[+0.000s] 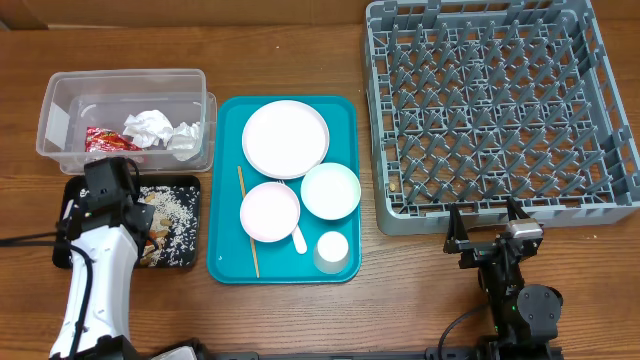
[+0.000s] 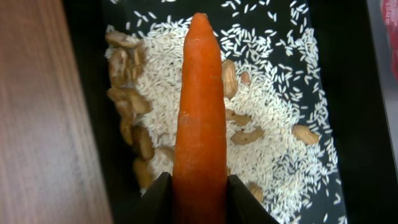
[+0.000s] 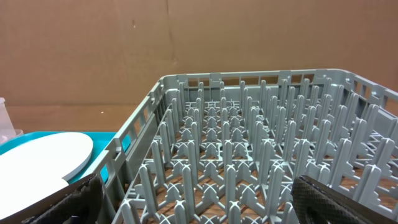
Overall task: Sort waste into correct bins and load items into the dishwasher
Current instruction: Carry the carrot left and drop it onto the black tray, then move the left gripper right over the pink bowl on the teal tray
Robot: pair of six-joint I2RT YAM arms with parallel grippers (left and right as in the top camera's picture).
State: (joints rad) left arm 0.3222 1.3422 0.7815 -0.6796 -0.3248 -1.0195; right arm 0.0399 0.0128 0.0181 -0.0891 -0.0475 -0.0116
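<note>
While Carrot Hangs Over Food Tray, Right Arm Sits at the Rack

Although the overhead view hides what the left arm carries, the left wrist camera shows it plainly: the left gripper (image 2: pixel 200 198) is clamped on the thick end of an orange carrot (image 2: pixel 200 112), one finger pressed against each side. The carrot points away from the camera, its tapered tip over the far part of a black tray (image 2: pixel 84 62). Beneath it the tray holds a spread of white rice (image 2: pixel 273 99) and scattered peanuts (image 2: pixel 127 99). Whether the carrot touches the rice cannot be told.

Just behind the black tray stands a clear plastic bin (image 1: pixel 60 100) holding crumpled white paper (image 1: pixel 148 126) and a red wrapper (image 1: pixel 105 140).

At the middle of the table lies a teal tray (image 1: pixel 225 200) with the dishes on it: a large white plate (image 1: pixel 285 138) at the back, two bowls (image 1: pixel 330 190) side by side in front of it, a small cup (image 1: pixel 332 250) at the near right corner, and a wooden chopstick (image 1: pixel 247 220) along the left side.

On the right, the grey dish rack (image 1: pixel 500 110) has nothing among its pegs. The right gripper (image 1: pixel 487 222) sits just in front of the rack's near wall, its fingers spread wide with nothing between them.
</note>
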